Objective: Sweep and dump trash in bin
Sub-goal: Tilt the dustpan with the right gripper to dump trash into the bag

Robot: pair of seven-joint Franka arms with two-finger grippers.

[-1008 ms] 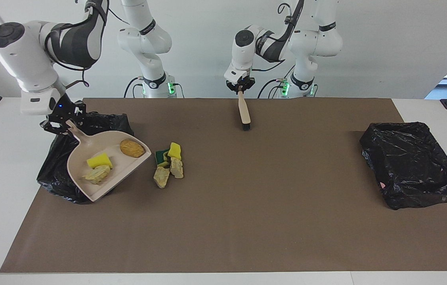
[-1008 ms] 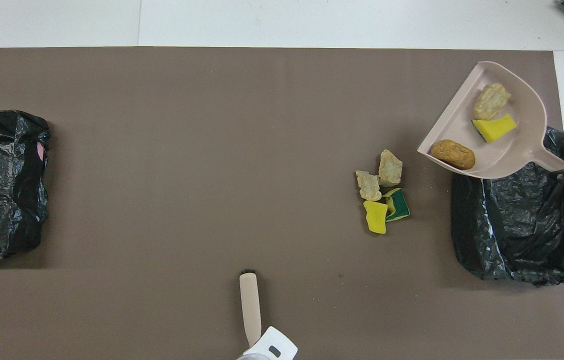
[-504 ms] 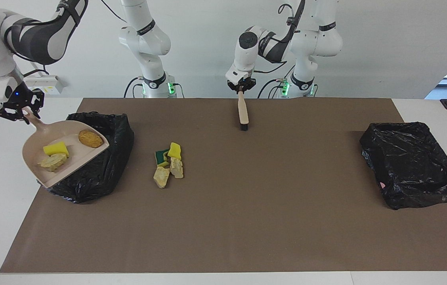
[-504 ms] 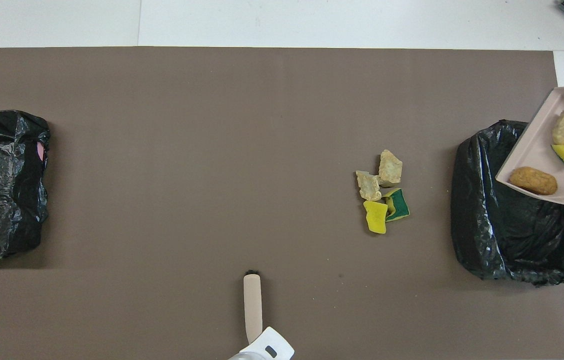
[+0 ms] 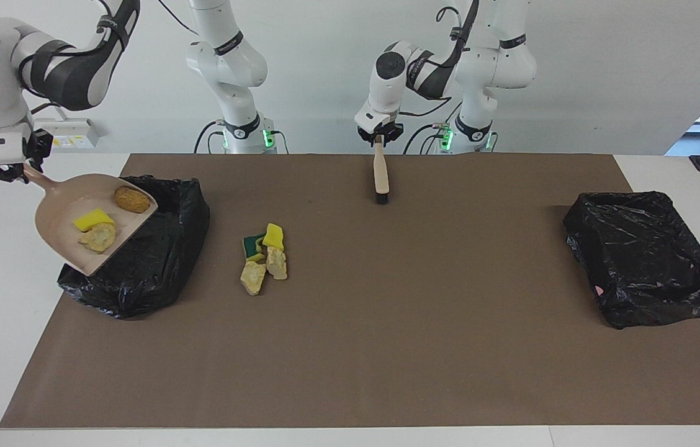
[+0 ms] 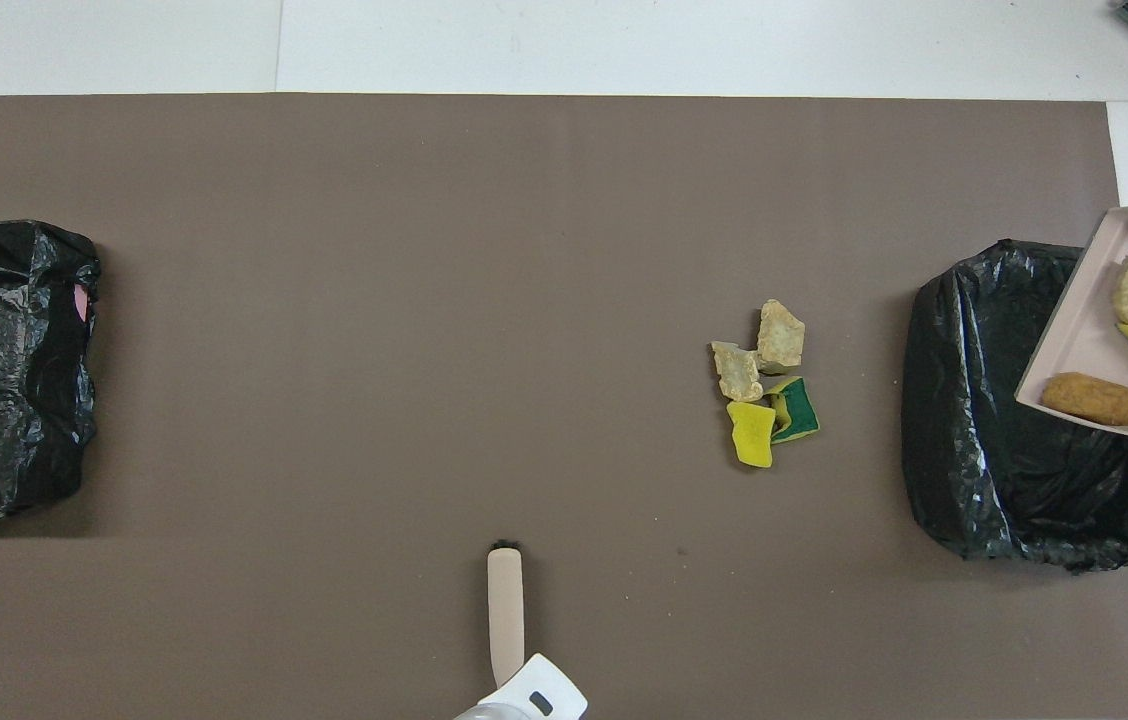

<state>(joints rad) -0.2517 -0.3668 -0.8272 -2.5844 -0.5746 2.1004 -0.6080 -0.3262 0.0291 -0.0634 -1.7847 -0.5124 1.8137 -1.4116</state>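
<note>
My right gripper (image 5: 12, 171) is shut on the handle of the beige dustpan (image 5: 64, 217), held in the air and tilted, its open lip over the black-bagged bin (image 5: 151, 261) at the right arm's end. In the pan lie a brown lump (image 5: 131, 199), a yellow sponge bit (image 5: 94, 219) and a beige foam chunk (image 5: 98, 237). The pan (image 6: 1084, 340) also shows in the overhead view, over the bin (image 6: 1014, 470). A pile of trash (image 5: 263, 257) lies on the mat beside the bin. My left gripper (image 5: 378, 138) is opening around the brush (image 5: 380, 174), bristles down on the mat.
A second black-bagged bin (image 5: 645, 257) stands at the left arm's end of the brown mat (image 5: 387, 341). The trash pile (image 6: 762, 380) holds yellow, green-backed and beige pieces. The brush (image 6: 504, 610) stands near the robots' edge of the mat.
My right gripper has lifted the loaded dustpan and carried it from beside the trash pile toward the right arm's end, over the bin. The brush has hardly moved.
</note>
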